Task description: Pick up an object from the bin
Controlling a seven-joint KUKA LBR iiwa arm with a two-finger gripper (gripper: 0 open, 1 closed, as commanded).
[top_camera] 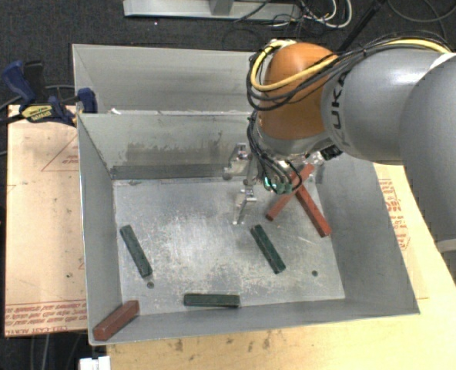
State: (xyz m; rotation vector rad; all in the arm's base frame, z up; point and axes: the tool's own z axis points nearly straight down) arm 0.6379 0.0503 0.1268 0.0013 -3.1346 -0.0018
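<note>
The step in hand looks like the approach: the claw hangs low inside the grey metal bin, over bare floor a little right of the middle, and nothing can be seen gripped in it. Whether it is open or closed cannot be told from this angle, since the wrist and its wiring hide most of it.

The nearest candidate is a dark green bar, lying flat and slanted just beside the claw on the side toward the bin's near wall, apart from it. To the right lies a red bar, and a second red bar leans toward it. Their upper ends are hidden under the wrist, so I cannot tell whether they touch each other or the robot.

My reading is that the next move calls for a short shift toward one of these bars, a turn of the wrist so the claw closes across the bar's narrow width, then a descent to the floor.

The arm reaches in from the right, bent steeply down at the wrist, with its orange cover and looped cables above the claw.

Well apart, another green bar lies to the left, a third green bar rests near the front wall, and a reddish-brown block sits in the near left corner.
</note>
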